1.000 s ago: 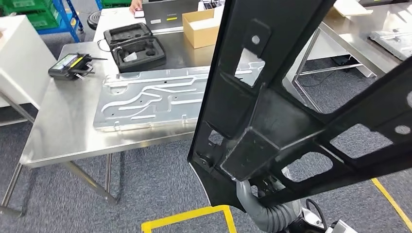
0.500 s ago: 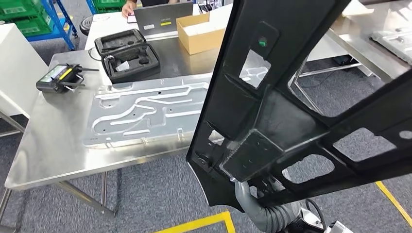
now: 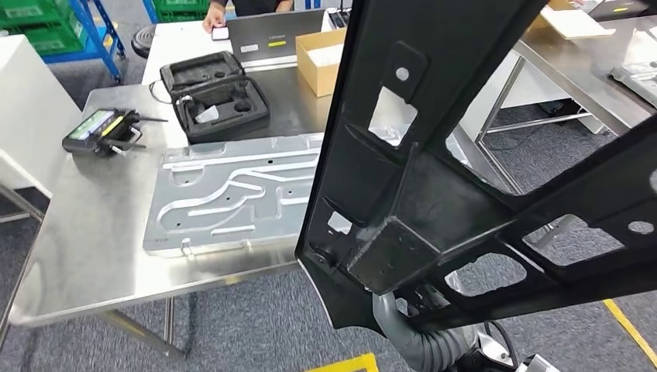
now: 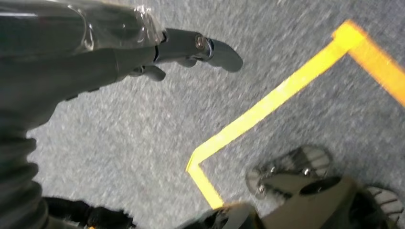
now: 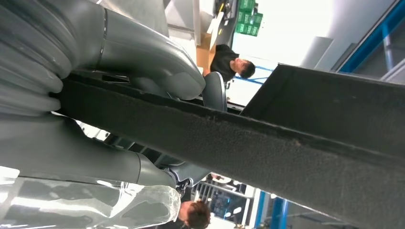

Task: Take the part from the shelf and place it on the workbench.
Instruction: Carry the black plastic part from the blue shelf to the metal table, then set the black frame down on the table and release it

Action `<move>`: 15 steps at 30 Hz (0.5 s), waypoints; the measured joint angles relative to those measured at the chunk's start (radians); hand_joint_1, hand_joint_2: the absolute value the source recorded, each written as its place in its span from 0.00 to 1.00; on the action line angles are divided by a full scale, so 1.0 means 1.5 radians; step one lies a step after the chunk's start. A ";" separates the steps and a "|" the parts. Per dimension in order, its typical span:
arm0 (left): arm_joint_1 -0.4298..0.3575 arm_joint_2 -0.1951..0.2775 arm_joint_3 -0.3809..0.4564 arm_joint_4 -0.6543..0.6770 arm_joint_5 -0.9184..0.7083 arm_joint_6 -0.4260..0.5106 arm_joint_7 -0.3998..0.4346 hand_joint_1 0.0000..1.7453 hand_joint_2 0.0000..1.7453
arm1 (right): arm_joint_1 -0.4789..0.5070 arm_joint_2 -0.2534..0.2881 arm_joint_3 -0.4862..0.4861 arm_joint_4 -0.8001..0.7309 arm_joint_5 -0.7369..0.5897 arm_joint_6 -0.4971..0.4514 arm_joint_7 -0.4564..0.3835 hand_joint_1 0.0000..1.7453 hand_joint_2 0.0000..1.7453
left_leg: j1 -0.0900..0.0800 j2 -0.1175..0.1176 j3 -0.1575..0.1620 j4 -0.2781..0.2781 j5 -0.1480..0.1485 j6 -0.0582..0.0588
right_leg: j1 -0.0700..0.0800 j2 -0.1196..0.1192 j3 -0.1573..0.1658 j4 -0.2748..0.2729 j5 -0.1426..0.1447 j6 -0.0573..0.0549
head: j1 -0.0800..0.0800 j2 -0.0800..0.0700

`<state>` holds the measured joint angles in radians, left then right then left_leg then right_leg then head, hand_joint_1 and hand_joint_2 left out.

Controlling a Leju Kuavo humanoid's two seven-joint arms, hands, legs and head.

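1. The right hand is clamping an edge of the black frame part, thumb on one face, fingers on the other.
2. The part is hanging upright, its long axis rising steeply before the head camera.
3. The steel workbench is lying ahead and to the left, beyond the part.
4. The left hand is hanging over the carpet, fingers loosely extended, holding nothing.

No readable text

We can make out a yellow strip on the laptop lid and a pale label beside it, but the marks on both are too small for us to read; nothing elsewhere carries legible writing.
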<state>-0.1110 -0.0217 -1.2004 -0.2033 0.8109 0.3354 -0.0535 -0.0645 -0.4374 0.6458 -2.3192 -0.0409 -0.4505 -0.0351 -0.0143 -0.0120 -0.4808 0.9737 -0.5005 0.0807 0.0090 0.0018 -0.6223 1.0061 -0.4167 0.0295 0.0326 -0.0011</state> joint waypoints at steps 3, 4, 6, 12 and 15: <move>-0.001 -0.001 0.000 0.000 0.000 0.000 0.001 0.00 1.00 | 0.000 0.000 0.000 0.000 0.001 0.000 0.000 1.00 1.00 | -0.002 0.001 0.010 0.001 -0.003 -0.009 | 0.000 -0.001 0.013 -0.021 0.003 -0.006 | 0.000 0.000; -0.001 -0.001 0.000 0.000 -0.001 -0.001 0.002 0.00 1.00 | 0.000 0.000 0.000 0.000 0.001 0.000 0.001 1.00 1.00 | -0.003 0.001 0.011 0.011 -0.004 -0.013 | -0.003 -0.001 0.020 -0.024 0.004 -0.009 | -0.001 0.000; -0.003 0.000 0.000 0.000 -0.001 -0.001 0.002 0.00 1.00 | 0.000 0.000 0.000 0.000 0.003 0.000 0.002 1.00 1.00 | -0.002 0.002 -0.016 0.066 -0.016 -0.021 | -0.009 -0.001 0.034 -0.027 -0.001 -0.013 | -0.003 0.000; -0.001 0.002 0.000 0.000 -0.002 -0.002 -0.006 0.00 1.00 | 0.001 0.000 0.001 0.000 0.006 0.000 0.007 1.00 1.00 | 0.013 0.002 -0.117 0.153 -0.037 -0.042 | -0.017 0.002 0.060 -0.028 -0.022 -0.009 | -0.006 0.000; -0.001 0.003 0.000 0.000 -0.003 -0.005 -0.010 0.00 1.00 | 0.001 0.000 0.001 0.000 0.010 0.000 0.012 1.00 1.00 | 0.015 0.002 -0.081 0.030 0.038 -0.041 | -0.018 0.005 0.074 -0.027 -0.036 0.003 | -0.006 0.000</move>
<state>-0.1118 -0.0172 -1.2005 -0.2030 0.8070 0.3272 -0.0684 -0.0627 -0.4369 0.6470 -2.3194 -0.0264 -0.4512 -0.0176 0.0083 -0.0084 -0.6030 1.0195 -0.4433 0.0187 -0.0184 0.0085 -0.5111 0.9658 -0.4699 0.0343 0.0238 -0.0011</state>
